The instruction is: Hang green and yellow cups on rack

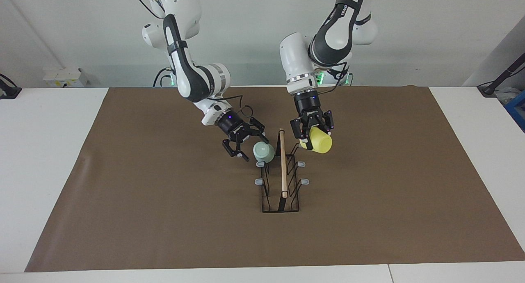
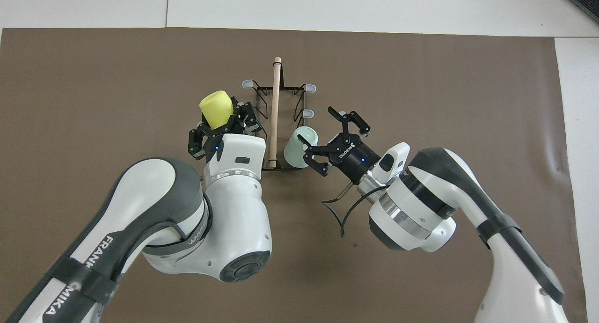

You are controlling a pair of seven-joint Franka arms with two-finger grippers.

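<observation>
Green cup (image 1: 263,151) (image 2: 300,146) seated mouth-down on a prong of the rack (image 1: 280,180) (image 2: 277,121), on the side toward the right arm's end of the table, at the prong nearest the robots; tilted slightly outward from the frame. Right gripper (image 1: 245,142) (image 2: 331,135) just beside it, fingers spread wide and clear of the cup wall, nothing between them. Yellow cup (image 1: 318,140) (image 2: 216,109) pinched by the left gripper (image 1: 310,131) (image 2: 223,126), fingers pressed onto its sides near the mouth, base tipped away from the wrist; raised over the rack's side toward the left arm's end, about level with the prongs nearest the robots, not visibly on any prong. Rack upright on the brown mat (image 1: 164,217) (image 2: 93,79) at mid table, wooden rod (image 1: 282,164) (image 2: 274,112) running along its top, remaining grey prong tips bare. Mat laid over the white table (image 1: 41,172) (image 2: 327,4).
</observation>
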